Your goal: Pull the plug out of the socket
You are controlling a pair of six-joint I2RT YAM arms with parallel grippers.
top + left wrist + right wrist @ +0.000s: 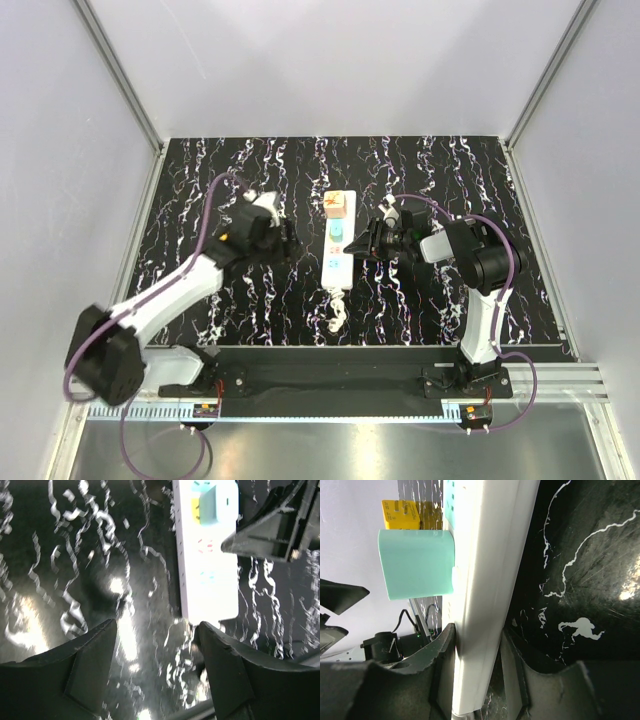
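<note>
The socket is a long white strip lying in the middle of the black marbled table, its knotted white cord at the near end. A teal plug stands in it, and a yellow-orange plug sits at its far end. My right gripper is shut on the socket with one finger on its top face and the other under it, just below the teal plug and the yellow plug. My left gripper is open and empty, left of the socket, whose end lies by its right finger.
The left wrist view shows a dark part of the right gripper next to the teal plug. White enclosure walls ring the table. The arm bases sit on a black rail at the near edge.
</note>
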